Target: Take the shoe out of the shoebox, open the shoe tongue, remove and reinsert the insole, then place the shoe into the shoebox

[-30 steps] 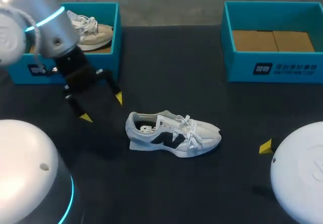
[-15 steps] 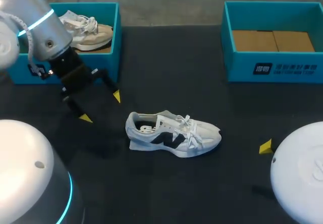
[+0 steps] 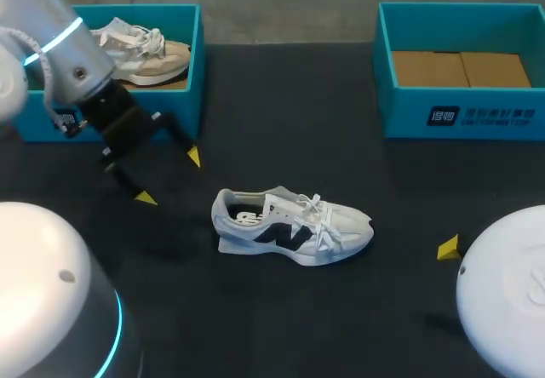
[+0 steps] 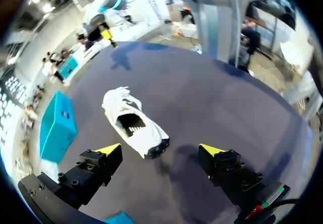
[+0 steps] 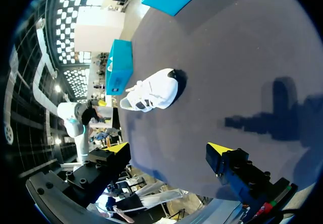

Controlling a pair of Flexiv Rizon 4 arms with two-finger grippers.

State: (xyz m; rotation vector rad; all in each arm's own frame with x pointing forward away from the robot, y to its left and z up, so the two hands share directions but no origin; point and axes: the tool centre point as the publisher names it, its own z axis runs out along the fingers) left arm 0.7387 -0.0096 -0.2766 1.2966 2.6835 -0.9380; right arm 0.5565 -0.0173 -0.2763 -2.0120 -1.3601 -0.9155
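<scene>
A white sneaker (image 3: 292,226) with a dark side logo lies on its sole in the middle of the black table, toe to the right, tongue and laces closed. My left gripper (image 3: 169,176) hangs open and empty to the left of its heel, in front of the left teal shoebox (image 3: 194,71). In the left wrist view the sneaker (image 4: 132,124) lies ahead of the open fingers (image 4: 107,149). My right gripper's one visible yellow tip (image 3: 449,247) sits at the right of the table; in its wrist view the fingers (image 5: 117,147) stand wide apart, the sneaker (image 5: 150,95) far ahead.
The left box holds a beige sneaker (image 3: 143,50). A second teal shoebox (image 3: 460,114) at the back right shows only its cardboard bottom. The two white arm bases (image 3: 43,293) fill the front corners.
My left arm has barely moved, its gripper still open. The sneaker and right arm have not moved.
</scene>
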